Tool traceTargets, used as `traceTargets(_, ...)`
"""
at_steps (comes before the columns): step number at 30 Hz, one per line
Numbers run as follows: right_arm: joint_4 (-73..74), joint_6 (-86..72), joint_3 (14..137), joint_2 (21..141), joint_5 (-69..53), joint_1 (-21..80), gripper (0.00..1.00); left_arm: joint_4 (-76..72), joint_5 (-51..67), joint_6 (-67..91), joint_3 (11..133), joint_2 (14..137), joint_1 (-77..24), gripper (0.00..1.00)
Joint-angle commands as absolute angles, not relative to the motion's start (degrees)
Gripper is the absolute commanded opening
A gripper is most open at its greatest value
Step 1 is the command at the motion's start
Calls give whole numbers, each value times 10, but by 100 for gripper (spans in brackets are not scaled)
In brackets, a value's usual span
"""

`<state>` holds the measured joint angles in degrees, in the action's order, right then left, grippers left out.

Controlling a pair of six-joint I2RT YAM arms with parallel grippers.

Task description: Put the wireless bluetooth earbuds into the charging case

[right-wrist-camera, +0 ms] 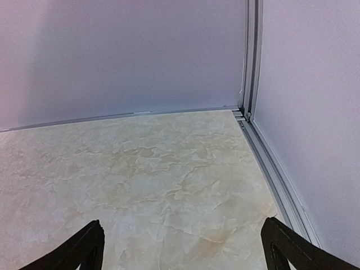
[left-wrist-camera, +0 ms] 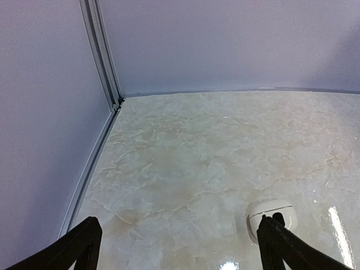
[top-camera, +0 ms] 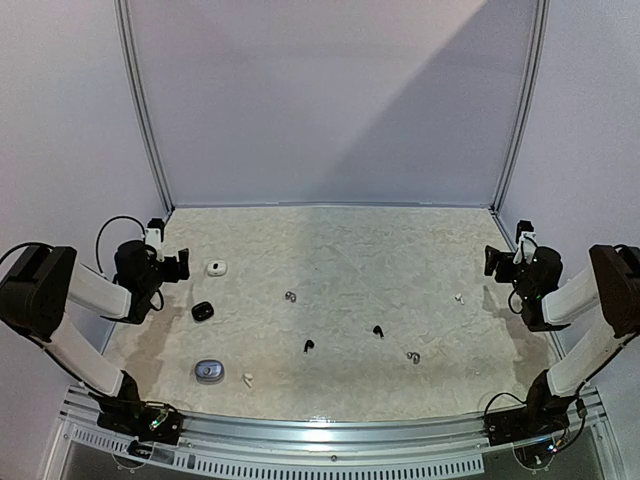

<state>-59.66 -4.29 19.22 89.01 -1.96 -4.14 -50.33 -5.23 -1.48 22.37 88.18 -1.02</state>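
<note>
Scattered on the marbled table lie tiny earbuds: two black (top-camera: 309, 345) (top-camera: 378, 331), two silvery-grey (top-camera: 290, 296) (top-camera: 413, 357) and two white (top-camera: 247, 379) (top-camera: 459, 297). Three pebble-shaped charging cases sit at the left: white (top-camera: 216, 268), black (top-camera: 203, 311) and silvery-grey (top-camera: 209, 371). My left gripper (top-camera: 183, 264) hovers open just left of the white case (left-wrist-camera: 270, 216), which shows partly behind its right finger (left-wrist-camera: 281, 242). My right gripper (top-camera: 490, 262) hangs open at the far right edge, above and right of a white earbud. In both wrist views the left gripper (left-wrist-camera: 180, 247) and right gripper (right-wrist-camera: 183, 247) hold nothing.
Pale walls with metal corner posts (left-wrist-camera: 104, 62) (right-wrist-camera: 250, 62) enclose the table on three sides. A metal rail (top-camera: 320, 425) runs along the near edge between the arm bases. Both arms are folded back against the side walls.
</note>
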Motion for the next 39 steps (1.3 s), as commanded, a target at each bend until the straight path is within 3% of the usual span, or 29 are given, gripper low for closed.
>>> traceTargets(1,-608,-50,194,896,-9,-43,99,-509,-57,-19,232,890,-14,99)
traceTargets(4,-587,-55,200,886,-3,-43,99,-508,-57,-19,232,890,-14,99)
traceTargets(8,-397,-48,268,804,-23,-43,99,-476,-16,-35,245,870,-14,99)
traceTargets(11,-287,-71,323,746,-69,-43,99,-247,103,-77,357,813,-14,99)
traceTargets(16,-206,-147,373,716,-125,-38,99,84,206,-169,587,847,-15,99)
traceTargets(23,-54,-190,445,719,-37,98,99,658,249,-432,1036,1093,-36,99)
traceTargets(27,32,-183,481,728,-6,163,99,893,181,-568,1246,1257,-50,99)
traceTargets(34,65,-168,503,749,34,264,99,820,56,-682,1213,1296,-53,99)
traceTargets(39,49,-172,516,785,55,327,99,784,36,-702,1212,1330,-60,98)
